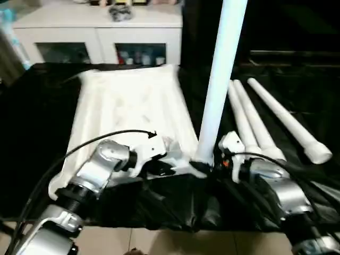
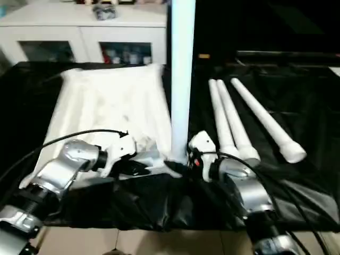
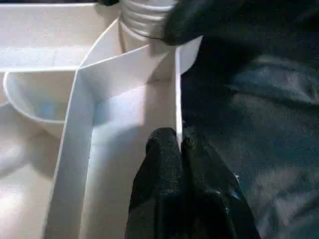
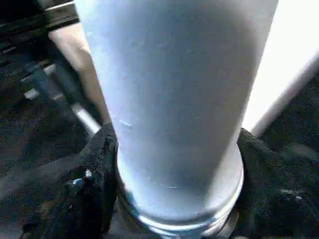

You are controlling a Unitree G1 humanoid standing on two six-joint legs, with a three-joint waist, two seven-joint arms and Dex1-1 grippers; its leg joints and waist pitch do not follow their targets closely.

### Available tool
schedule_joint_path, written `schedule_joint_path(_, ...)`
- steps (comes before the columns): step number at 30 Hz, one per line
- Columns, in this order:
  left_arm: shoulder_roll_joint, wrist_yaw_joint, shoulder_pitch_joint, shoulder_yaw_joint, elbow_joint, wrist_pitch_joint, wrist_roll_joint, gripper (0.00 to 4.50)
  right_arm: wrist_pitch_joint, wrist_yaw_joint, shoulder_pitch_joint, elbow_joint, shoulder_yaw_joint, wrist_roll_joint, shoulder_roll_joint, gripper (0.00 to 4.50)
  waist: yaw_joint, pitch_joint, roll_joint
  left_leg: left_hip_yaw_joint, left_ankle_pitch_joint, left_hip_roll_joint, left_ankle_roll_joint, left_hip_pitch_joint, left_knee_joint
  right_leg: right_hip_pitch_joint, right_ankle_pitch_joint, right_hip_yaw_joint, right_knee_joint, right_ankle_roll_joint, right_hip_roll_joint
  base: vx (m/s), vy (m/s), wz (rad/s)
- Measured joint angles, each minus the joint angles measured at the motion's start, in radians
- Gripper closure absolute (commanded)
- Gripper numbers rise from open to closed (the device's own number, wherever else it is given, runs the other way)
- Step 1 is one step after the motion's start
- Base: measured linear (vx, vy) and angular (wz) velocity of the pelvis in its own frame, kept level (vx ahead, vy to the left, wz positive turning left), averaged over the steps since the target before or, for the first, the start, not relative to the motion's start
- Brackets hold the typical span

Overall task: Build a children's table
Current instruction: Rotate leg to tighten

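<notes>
The table top [image 1: 127,114] lies underside-up on the black surface [image 1: 32,138]. The left gripper [image 3: 179,144] fingers pinch its thin rim; the right gripper [image 4: 174,164] fingers clasp the upright leg [image 1: 220,79] low (light, stiff, probably slick plastic).

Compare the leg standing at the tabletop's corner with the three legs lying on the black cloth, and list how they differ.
The standing leg is upright, its base at the near right corner of the tabletop; the three loose legs lie flat on the black cloth, away from the tabletop.
The right tool has its fingers around the standing leg's base; nothing touches the loose legs.
All four are white, long, round and tapered.
</notes>
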Motion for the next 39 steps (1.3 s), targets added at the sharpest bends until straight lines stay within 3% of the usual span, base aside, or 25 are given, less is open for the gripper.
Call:
schedule_joint_path(6,-0.129,0.242,-0.021,0.052,0.030,0.096,0.045,4.50,-0.033,-0.326,-0.150,0.224,-0.076,-0.045,0.145,1.72,-0.024,0.002,0.001,-0.003,0.000,0.000,0.000,0.000,0.000,-0.001,0.000,-0.003,-0.009,0.000,0.000,0.000,0.000,0.00)
schedule_joint_path(8,-0.158,0.280,-0.022,0.054,0.030,0.109,0.048,4.50,-0.044,-0.377,-0.165,0.249,-0.087,-0.053,0.155,1.72,-0.026,0.001,0.001,-0.002,0.000,-0.001,0.000,0.000,0.001,-0.001,0.001,-0.002,-0.011,-0.001,0.000,0.000,0.000,0.00)
schedule_joint_path(9,-0.165,0.289,-0.022,0.054,0.029,0.111,0.048,4.50,-0.050,-0.388,-0.167,0.257,-0.093,-0.053,0.159,1.16,-0.026,0.001,0.001,-0.002,0.000,-0.001,0.000,0.000,0.001,-0.001,0.001,-0.001,-0.011,-0.001,0.000,0.000,0.000,0.00)
schedule_joint_path(10,-0.170,0.298,-0.022,0.056,0.029,0.112,0.048,4.50,-0.055,-0.396,-0.173,0.267,-0.099,-0.053,0.165,1.02,-0.026,0.001,0.001,-0.001,0.000,-0.001,0.000,0.000,0.001,-0.001,0.004,0.000,-0.010,-0.003,0.000,0.000,0.000,0.00)
schedule_joint_path(12,-0.178,0.299,-0.022,0.056,0.027,0.112,0.048,4.50,-0.058,-0.406,-0.177,0.270,-0.101,-0.054,0.168,0.99,-0.024,0.001,0.001,-0.001,0.000,-0.001,0.000,0.000,0.000,-0.001,0.010,0.000,-0.010,-0.004,0.000,0.000,0.000,0.00)
schedule_joint_path(17,-0.183,0.283,-0.022,0.047,0.017,0.107,0.048,4.50,-0.081,-0.403,-0.181,0.277,-0.106,-0.060,0.170,0.49,0.000,0.000,0.004,0.000,0.000,0.000,0.000,0.000,-0.004,-0.002,0.013,0.000,-0.008,-0.005,0.000,0.000,0.000,0.00)
schedule_joint_path(20,-0.151,0.243,-0.020,0.031,0.005,0.085,0.047,4.50,-0.115,-0.324,-0.175,0.282,-0.098,-0.065,0.152,0.49,0.002,0.000,0.005,0.000,0.000,0.000,0.000,-0.001,-0.007,-0.004,0.015,0.000,-0.008,-0.008,0.001,0.000,0.000,0.00)
schedule_joint_path(23,-0.101,0.160,-0.013,0.018,-0.009,0.051,0.037,4.50,-0.124,-0.178,-0.129,0.220,-0.054,-0.061,0.092,0.49,0.007,0.000,0.004,0.000,0.000,0.000,0.000,-0.002,-0.008,-0.004,0.013,-0.001,-0.009,-0.008,0.001,0.000,0.000,0.00)
schedule_joint_path(31,-0.013,-0.030,-0.007,-0.017,-0.014,-0.038,0.011,4.50,-0.076,0.148,-0.014,0.023,0.011,-0.001,-0.056,0.49,0.034,0.000,0.005,0.000,0.000,0.000,0.000,-0.008,-0.005,-0.003,0.012,0.000,-0.010,-0.007,0.000,0.000,0.000,0.00)
schedule_joint_path(37,0.028,-0.138,-0.008,-0.040,-0.003,-0.103,-0.004,4.50,-0.001,0.313,0.055,-0.121,0.047,0.036,-0.163,1.06,0.056,0.000,0.005,0.000,0.000,0.001,0.000,-0.009,-0.004,-0.002,0.010,0.001,-0.009,-0.004,0.000,0.000,0.000,0.00)
schedule_joint_path(39,0.035,-0.156,-0.009,-0.042,0.000,-0.117,-0.003,4.50,0.017,0.334,0.060,-0.140,0.054,0.040,-0.170,1.18,0.057,-0.001,0.006,0.000,0.000,0.001,0.000,-0.009,-0.004,-0.002,0.010,0.001,-0.009,-0.004,0.000,0.000,0.000,0.00)
